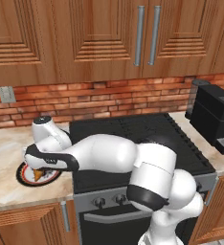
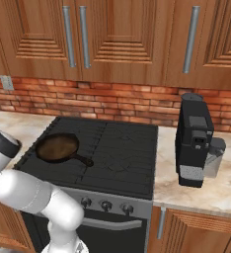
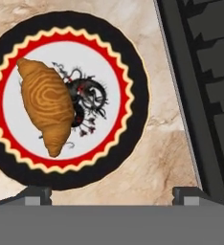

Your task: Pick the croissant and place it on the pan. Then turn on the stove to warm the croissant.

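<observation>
In the left base view the arm hides most of the plate point(image 1: 25, 176) and the croissant point(image 1: 39, 175). One croissant lies on one plate; one pan point(image 2: 57, 147) sits on the stove point(image 2: 117, 158). The hand point(image 3: 112, 194) hangs released above the plate, holding nothing.

A: How many things on the counter?
B: One croissant point(image 3: 47, 103), one plate point(image 3: 128, 57), one pan point(image 2: 57, 147), one coffee machine point(image 2: 194, 141)
A: Stove point(image 2: 117, 148) knobs?
B: Three in the right base view
</observation>
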